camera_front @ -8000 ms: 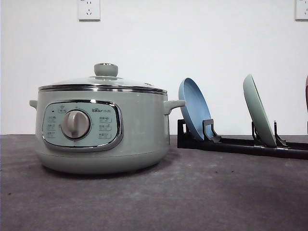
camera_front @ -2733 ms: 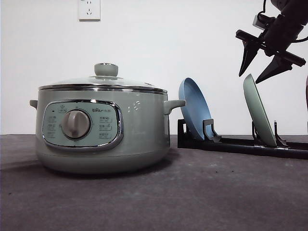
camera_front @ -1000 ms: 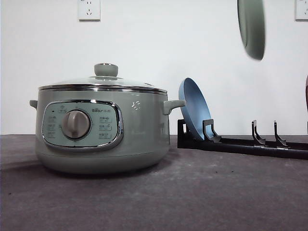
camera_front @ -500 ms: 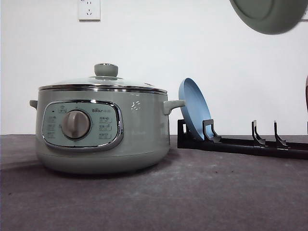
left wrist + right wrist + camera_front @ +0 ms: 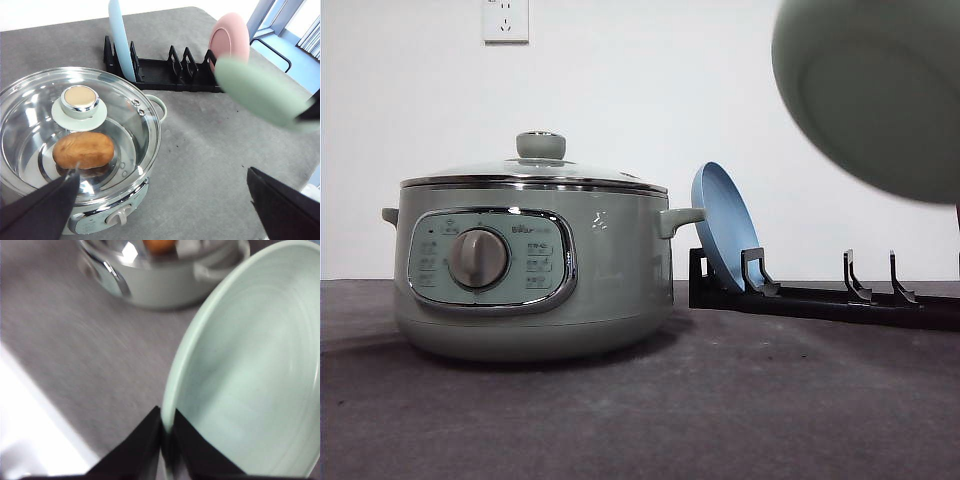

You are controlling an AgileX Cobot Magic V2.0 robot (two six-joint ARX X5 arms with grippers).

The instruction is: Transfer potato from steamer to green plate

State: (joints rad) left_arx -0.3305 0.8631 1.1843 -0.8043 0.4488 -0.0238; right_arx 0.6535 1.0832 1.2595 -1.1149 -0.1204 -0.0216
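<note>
The sage-green steamer [image 5: 530,265] stands at the left of the table with its glass lid on. Through the lid I see the orange-brown potato [image 5: 83,150] lying inside, beside the lid knob [image 5: 79,98]. My left gripper [image 5: 162,174] hovers above the steamer's front, wide open and holding nothing. The green plate [image 5: 250,375] hangs in the air to the right of the steamer, tilted and blurred, and shows as the green plate [image 5: 875,90] and the green plate [image 5: 260,92]. My right gripper [image 5: 167,435] is shut on its rim.
A black plate rack [image 5: 820,300] sits at the back right. It holds an upright blue plate [image 5: 725,225] and a pink plate [image 5: 229,40]. Bare grey table [image 5: 720,410] lies in front of the rack and right of the steamer.
The green plate has left the rack in my right gripper. It rose, then swung toward the camera and tilted, so it looms larger now. The steamer has not moved.
</note>
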